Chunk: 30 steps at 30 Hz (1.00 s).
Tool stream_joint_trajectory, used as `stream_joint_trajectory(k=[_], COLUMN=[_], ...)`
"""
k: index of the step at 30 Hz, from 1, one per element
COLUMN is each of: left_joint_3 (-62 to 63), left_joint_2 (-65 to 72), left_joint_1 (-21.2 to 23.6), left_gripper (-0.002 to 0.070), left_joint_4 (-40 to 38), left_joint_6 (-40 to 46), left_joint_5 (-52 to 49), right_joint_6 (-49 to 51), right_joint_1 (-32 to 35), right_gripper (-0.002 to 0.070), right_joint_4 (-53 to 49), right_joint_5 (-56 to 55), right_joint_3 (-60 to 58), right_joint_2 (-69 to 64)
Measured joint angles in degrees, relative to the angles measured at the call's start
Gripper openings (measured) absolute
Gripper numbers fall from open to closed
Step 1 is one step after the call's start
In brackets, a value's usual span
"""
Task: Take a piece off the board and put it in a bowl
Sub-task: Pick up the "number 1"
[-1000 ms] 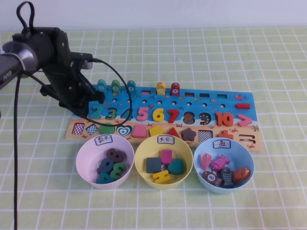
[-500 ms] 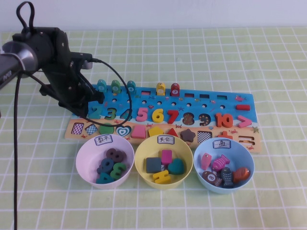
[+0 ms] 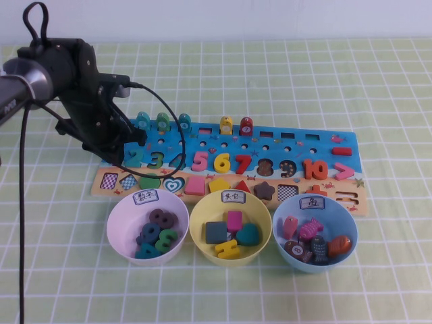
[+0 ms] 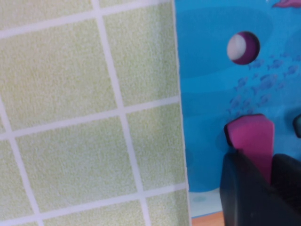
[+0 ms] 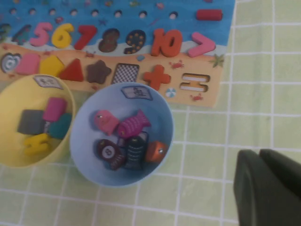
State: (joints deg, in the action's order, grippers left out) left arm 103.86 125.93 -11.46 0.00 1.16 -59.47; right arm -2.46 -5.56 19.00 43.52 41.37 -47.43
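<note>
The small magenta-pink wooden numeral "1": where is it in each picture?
High view: hidden behind the left gripper at the long blue puzzle board's left end.
Left wrist view: magenta-pink numeral "1" between the fingers.
Right wrist view: absent; right gripper over tablecloth.
Shared landmark: the board.

A bench (image 3: 270,74) covered in a pale green cloth with a white grid pattern, backed by a plain white wall (image 3: 236,17), evenly lit.
</note>
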Motion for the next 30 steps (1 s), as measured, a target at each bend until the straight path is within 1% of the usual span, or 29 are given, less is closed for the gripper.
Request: stream_joint_trajectory(k=[4, 9, 14, 18, 24, 30], left_joint_3=[0.00, 0.00, 0.00, 0.00, 0.00, 0.00], left_joint_2=[0.00, 0.00, 0.00, 0.00, 0.00, 0.00], left_joint_1=[0.00, 0.00, 0.00, 0.00, -0.44, -0.31], left_gripper=[0.0072, 0.0072, 0.0072, 0.0072, 0.0072, 0.0072], left_joint_4=[-0.38, -0.38, -0.38, -0.38, -0.38, -0.68], left_joint_6=[0.00, 0.00, 0.04, 0.04, 0.28, 0.60], left_joint_5=[0.00, 0.00, 0.00, 0.10, 0.10, 0.10], right_joint_6=[-0.20, -0.47, -0.47, -0.47, -0.47, -0.47], right_joint_1=[0.00, -0.39, -4.78, -8.57, -10.21, -10.33], right_gripper=[-0.0019, -0.0019, -0.0019, -0.0019, -0.0019, -0.0019], right_joint_4=[-5.13, -7.56, -12.91, -15.37, -16.68, -17.03], right_joint_5=[4.54, 9.87, 16.11, 18.51, 18.82, 16.63], right_joint_3=[9.74, 19.90, 31.01, 38.00, 41.24, 41.24], right_joint_2=[-10.90, -21.89, -33.15, -41.86, -52.03, -57.52])
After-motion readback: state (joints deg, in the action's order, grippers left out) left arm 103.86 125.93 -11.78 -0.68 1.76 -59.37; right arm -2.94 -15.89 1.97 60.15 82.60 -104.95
